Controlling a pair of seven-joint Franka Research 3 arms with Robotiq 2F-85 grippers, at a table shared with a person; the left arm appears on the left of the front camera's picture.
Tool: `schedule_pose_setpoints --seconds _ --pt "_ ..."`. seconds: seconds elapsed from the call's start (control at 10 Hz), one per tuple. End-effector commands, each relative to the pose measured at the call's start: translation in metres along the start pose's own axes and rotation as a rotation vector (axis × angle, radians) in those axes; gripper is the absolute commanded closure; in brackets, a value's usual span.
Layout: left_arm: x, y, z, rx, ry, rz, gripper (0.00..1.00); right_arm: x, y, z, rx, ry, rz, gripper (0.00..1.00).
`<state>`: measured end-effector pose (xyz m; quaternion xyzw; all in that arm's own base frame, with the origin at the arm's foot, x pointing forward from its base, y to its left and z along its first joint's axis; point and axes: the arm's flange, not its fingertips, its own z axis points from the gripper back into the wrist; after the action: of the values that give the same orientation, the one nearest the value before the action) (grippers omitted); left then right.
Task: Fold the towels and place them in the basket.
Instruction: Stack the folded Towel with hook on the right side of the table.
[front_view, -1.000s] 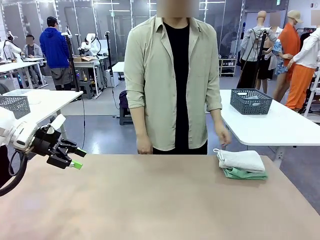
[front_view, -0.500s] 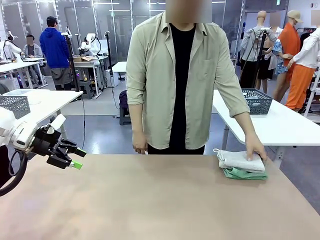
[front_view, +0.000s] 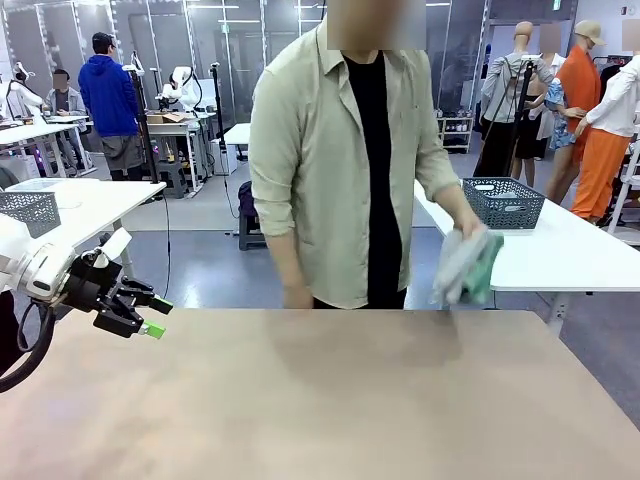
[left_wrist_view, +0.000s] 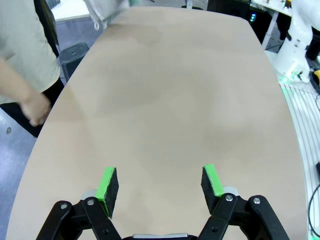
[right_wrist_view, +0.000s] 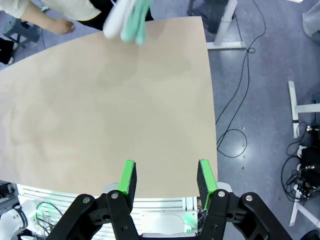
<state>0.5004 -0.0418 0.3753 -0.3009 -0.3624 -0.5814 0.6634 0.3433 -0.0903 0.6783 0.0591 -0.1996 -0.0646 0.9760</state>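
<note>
The person (front_view: 350, 160) stands at the far edge of the table (front_view: 320, 400) and holds the towels (front_view: 468, 266), one cream-white and one mint green, bunched together in one hand (front_view: 462, 226). The bundle hangs in the air above the table's far edge, lifted clear of the surface and blurred. The person's other hand (front_view: 296, 296) hangs low by the same far edge. The basket (front_view: 502, 202) sits on a white table behind the person, well apart from the brown table.

The left gripper (front_view: 150, 316) hovers above the table's near left side, its fingers spread with nothing between them. The right gripper (right_wrist_view: 166, 179) hangs above the table's near edge, fingers likewise spread and holding nothing.
</note>
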Motion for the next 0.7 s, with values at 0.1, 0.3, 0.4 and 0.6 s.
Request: schedule_pose_setpoints --seconds 0.1,0.3,0.4,0.6 --pt "-0.0001 -0.0004 0.0006 -0.003 0.005 -0.006 0.15 0.0015 -0.0007 0.0005 -0.012 -0.008 0.004 0.38" --pt "-0.0001 -0.0004 0.0006 -0.003 0.005 -0.006 0.15 0.0015 -0.0007 0.0005 -0.012 -0.008 0.004 0.38" --pt "-0.0001 -0.0004 0.0006 -0.003 0.005 -0.006 0.15 0.0015 -0.0007 0.0005 -0.012 -0.008 0.004 0.38" --pt "-0.0001 -0.0004 0.0006 -0.003 0.005 -0.006 0.15 0.0015 -0.0007 0.0005 -0.012 -0.008 0.004 0.38"
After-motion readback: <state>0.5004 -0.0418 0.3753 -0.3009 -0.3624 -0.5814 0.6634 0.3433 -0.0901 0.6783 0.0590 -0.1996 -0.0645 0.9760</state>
